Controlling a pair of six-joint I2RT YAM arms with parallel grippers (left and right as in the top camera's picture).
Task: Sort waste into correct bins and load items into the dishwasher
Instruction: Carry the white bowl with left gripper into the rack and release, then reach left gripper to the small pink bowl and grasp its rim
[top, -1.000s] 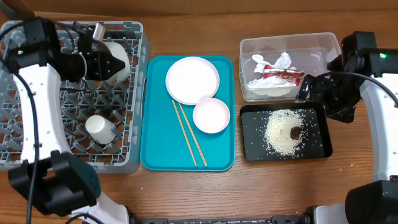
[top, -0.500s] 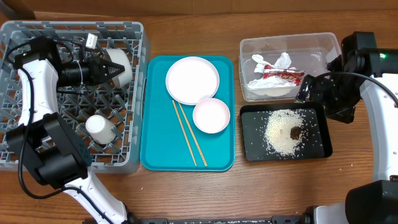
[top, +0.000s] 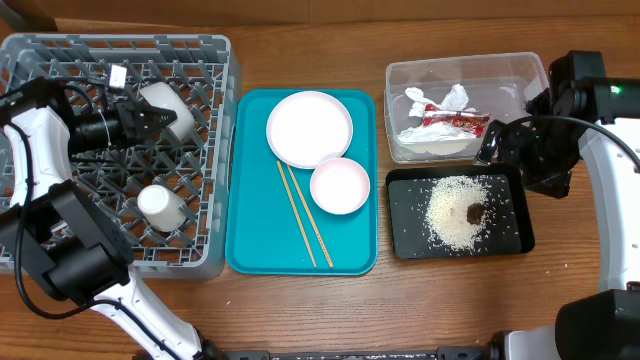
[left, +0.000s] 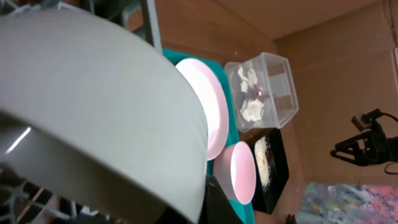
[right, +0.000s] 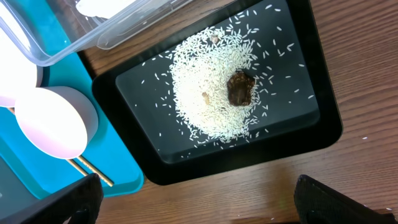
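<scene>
"Where's the bowl (top: 167, 101)?"
"In the rack (top: 200, 45), tilted, with the left gripper (top: 148, 117) clamped on its rim. The right gripper (right: 199, 198) gapes empty above the black tray (right: 311, 127)."
"How will it handle?"
"It's white, smooth, round and rigid. Probably light but slick, so hold it by the rim and set it down gently into the stiff lattice."

Blurred round white bowl (left: 93, 106) cropped by frame edges, right pincer (right: 199, 202) small at far right, clear rectangular plastic tub (right: 93, 28) fully in view.
</scene>
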